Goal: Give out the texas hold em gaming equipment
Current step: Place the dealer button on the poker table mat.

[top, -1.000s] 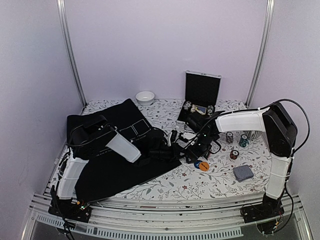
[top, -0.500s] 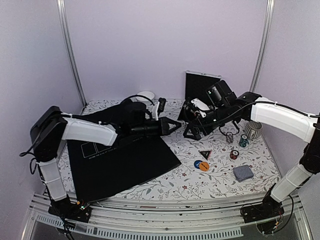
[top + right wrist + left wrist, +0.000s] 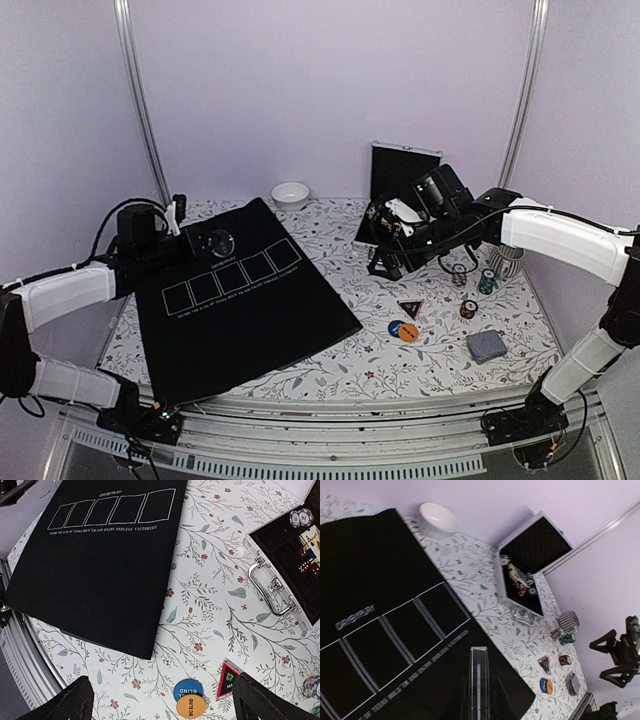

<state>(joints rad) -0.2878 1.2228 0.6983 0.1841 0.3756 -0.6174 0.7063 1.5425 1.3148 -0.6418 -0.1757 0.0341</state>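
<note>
Enclosure with plain lilac walls [image 3: 330, 90] on the far, left and right sides, evenly lit. A left post [image 3: 140, 100] and a right post [image 3: 525, 90] of aluminium rise at the far corners. The table [image 3: 380, 398] carries a white floral cloth [image 3: 440, 365]. A ribbed metal rail [image 3: 330, 455] runs along its near edge.

A black mat [image 3: 385, 630] with five white card outlines covered the left part of the table; beyond it lay a white bowl [image 3: 438, 519] and an open case [image 3: 530, 565] — poker chips [image 3: 565, 640], triangular marker [image 3: 544, 664] and cards [image 3: 573, 683] sat nearby on the floral cloth [image 3: 485, 575]
</note>
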